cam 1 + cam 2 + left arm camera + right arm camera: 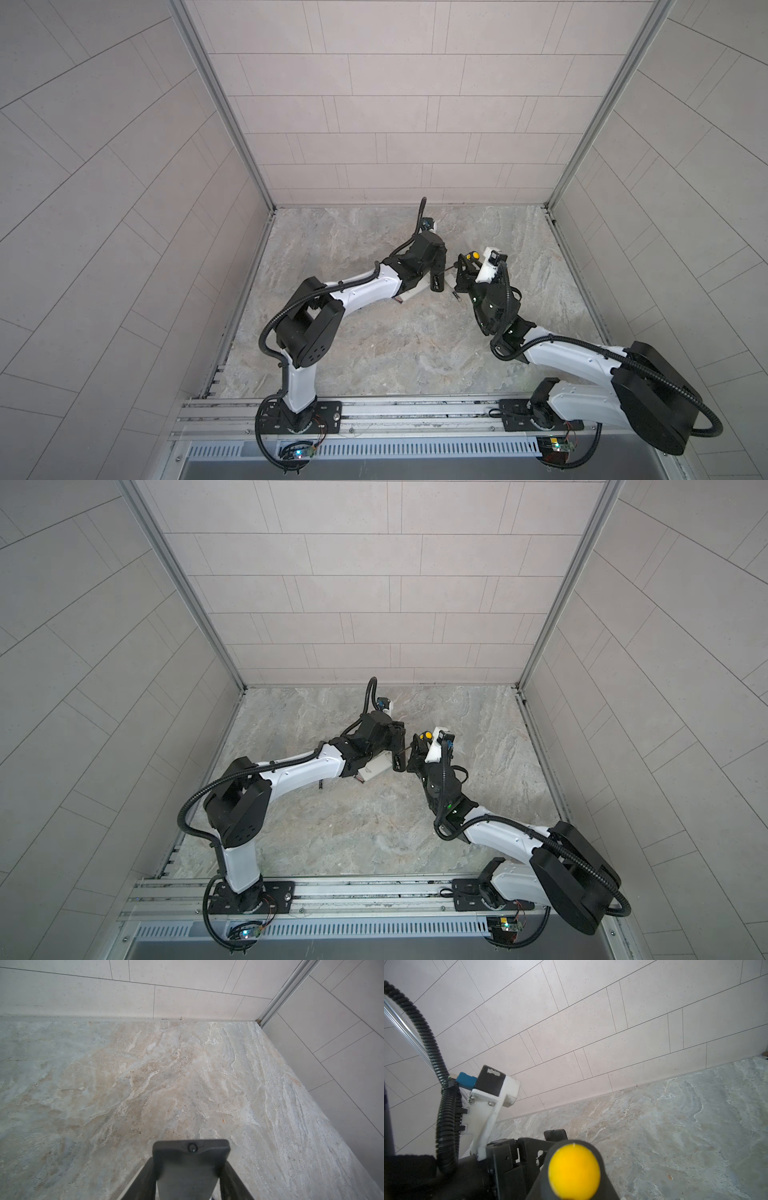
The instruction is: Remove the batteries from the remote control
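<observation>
Arms bent inward, left gripper (pixel 190 1167), right gripper (pixel 464 269) seemingly gripping

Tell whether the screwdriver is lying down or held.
Held: the right gripper is shut on the screwdriver, its yellow end close before the wrist camera.

I'm looking at heaps of bare tabletop (pixel 374 353) in the foreground and up by the back wall (pixel 374 183), all lying wide open for either arm. The middle is looking cramped though: left gripper (pixel 190 1186) clamping the black remote (pixel 191 1157) and right gripper (pixel 462 272) clamping the screwdriver (pixel 574 1171) are sitting nose to nose, white remote (pixel 374 771) lying under the left wrist, small dark piece (pixel 457 296) lying just beside them.
</observation>
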You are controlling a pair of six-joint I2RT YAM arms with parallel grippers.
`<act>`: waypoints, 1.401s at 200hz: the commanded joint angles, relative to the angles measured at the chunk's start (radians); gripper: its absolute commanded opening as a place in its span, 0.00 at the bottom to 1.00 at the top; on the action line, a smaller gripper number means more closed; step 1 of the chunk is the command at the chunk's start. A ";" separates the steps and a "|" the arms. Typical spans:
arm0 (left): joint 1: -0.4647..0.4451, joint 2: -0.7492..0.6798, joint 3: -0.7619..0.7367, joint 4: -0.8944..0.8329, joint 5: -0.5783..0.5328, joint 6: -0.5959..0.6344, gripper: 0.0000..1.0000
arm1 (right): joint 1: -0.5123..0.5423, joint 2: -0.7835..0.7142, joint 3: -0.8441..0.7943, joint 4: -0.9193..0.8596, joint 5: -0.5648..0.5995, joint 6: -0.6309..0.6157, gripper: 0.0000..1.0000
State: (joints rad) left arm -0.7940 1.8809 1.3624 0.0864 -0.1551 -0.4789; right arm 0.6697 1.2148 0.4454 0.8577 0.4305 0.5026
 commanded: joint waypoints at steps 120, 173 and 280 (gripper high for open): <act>0.000 -0.022 -0.021 0.097 -0.021 -0.044 0.37 | 0.017 0.134 0.037 0.083 0.115 -0.026 0.00; 0.013 -0.013 -0.017 0.092 -0.023 -0.074 0.37 | 0.024 0.122 0.033 0.119 0.163 -0.042 0.00; 0.019 -0.020 0.001 0.023 -0.077 -0.139 0.37 | 0.047 0.065 0.020 0.084 0.209 -0.052 0.00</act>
State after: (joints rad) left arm -0.7765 1.8729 1.3533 0.0990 -0.2073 -0.5812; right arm 0.7136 1.2850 0.4610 0.9173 0.6003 0.4702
